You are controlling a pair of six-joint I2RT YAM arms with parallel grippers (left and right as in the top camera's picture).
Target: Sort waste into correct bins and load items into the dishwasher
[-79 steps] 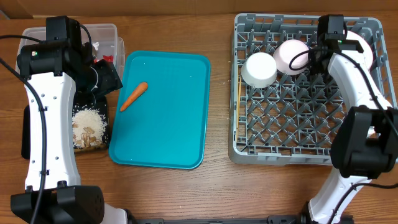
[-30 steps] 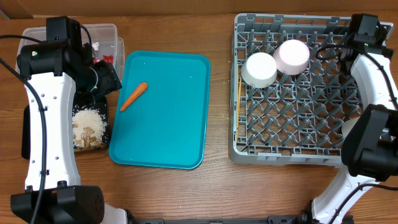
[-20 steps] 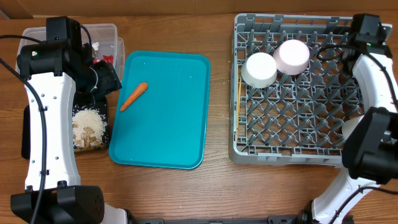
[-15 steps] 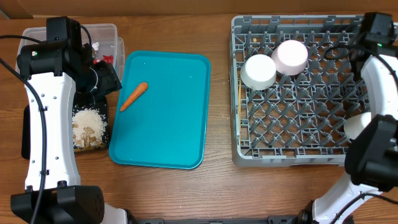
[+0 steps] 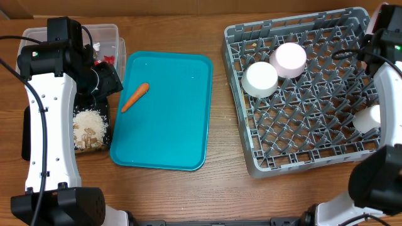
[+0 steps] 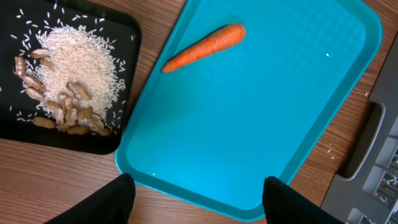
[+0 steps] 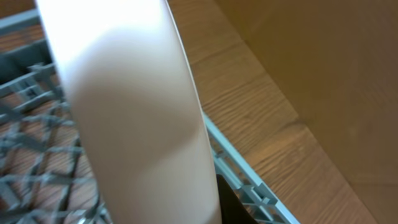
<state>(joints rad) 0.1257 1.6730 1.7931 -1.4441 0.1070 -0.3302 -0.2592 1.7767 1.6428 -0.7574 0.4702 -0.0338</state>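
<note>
A white plate (image 7: 130, 106) fills the right wrist view, on edge over the far right rim of the grey dish rack (image 5: 301, 107). My right gripper (image 7: 186, 211) is shut on the plate, with one dark finger (image 7: 227, 202) showing against it. The rack sits skewed on the table and holds a white bowl and a pale pink one. An orange carrot (image 5: 135, 96) (image 6: 204, 47) lies on the teal tray (image 5: 169, 138). My left gripper (image 6: 199, 205) hangs open beside that tray's left edge, holding nothing.
A black tray (image 5: 91, 129) with rice and nut bits (image 6: 74, 56) lies left of the teal tray. Behind it stands a clear tub (image 5: 107, 37) with a red wrapper (image 5: 108, 58). My left arm (image 5: 47, 113) overhangs both. Brown cardboard (image 7: 311, 74) rises beyond the rack.
The right gripper has shut on the plate and pulled right. The whole rack has swung counter-clockwise with it, its far left corner sliding toward the teal tray. The left arm has not moved.
</note>
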